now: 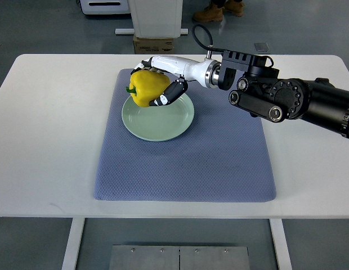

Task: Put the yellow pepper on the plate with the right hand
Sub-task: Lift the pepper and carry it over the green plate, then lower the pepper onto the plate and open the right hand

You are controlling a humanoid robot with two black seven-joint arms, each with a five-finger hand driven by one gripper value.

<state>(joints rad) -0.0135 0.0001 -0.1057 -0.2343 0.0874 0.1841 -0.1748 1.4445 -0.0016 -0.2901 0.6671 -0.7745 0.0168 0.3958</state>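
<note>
A white bench (45, 140) carries a blue-grey textured mat (186, 163) across its middle. Toward the mat's upper left lies a pale green plate (163, 126). Over the plate's far left rim sits the yellow pepper (145, 87), green stem pointing left, gripped by the right robot hand (163, 84), whose white and black fingers (173, 93) curl around it from the right and behind. The black forearm (292, 100) runs off to the picture's right edge.
</note>
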